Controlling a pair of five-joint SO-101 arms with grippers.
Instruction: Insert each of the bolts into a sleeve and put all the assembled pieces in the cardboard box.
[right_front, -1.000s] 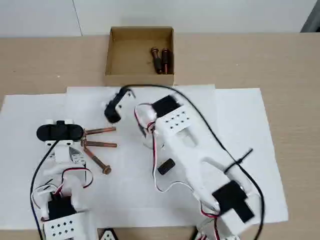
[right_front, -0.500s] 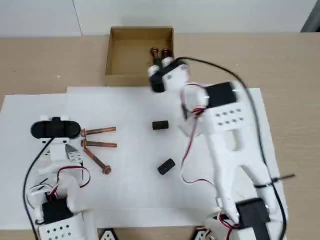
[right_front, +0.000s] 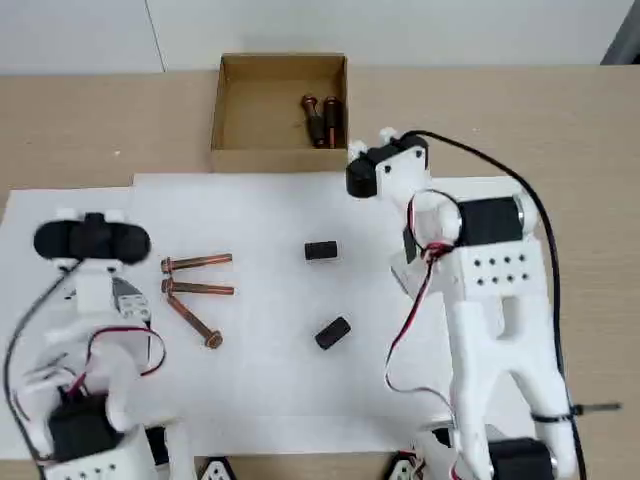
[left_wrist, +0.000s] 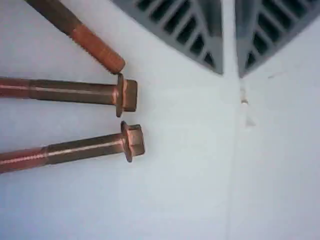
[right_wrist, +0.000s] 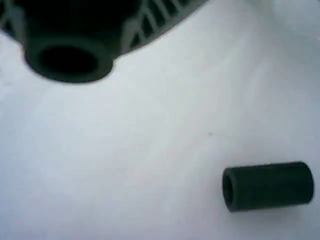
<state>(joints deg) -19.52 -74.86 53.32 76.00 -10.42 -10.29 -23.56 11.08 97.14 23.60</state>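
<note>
Holding one sleeve (right_wrist: 67, 57) end-on in my right claw (right_front: 372, 170) near the cardboard box (right_front: 260, 110), presumably ready to take a bolt. My left claw (left_wrist: 230, 67): jaws nearly together, empty, just beside three loose bolts (left_wrist: 85, 92), likely lining up a pick. Two more sleeves lie on the paper (right_front: 260, 400). No legible writing.

Bright, even light casts soft, faint shadows on the paper (right_front: 260, 370).

Coppery metal bolts (left_wrist: 75, 92); matt, seemingly plastic sleeves (right_front: 320, 250).
</note>
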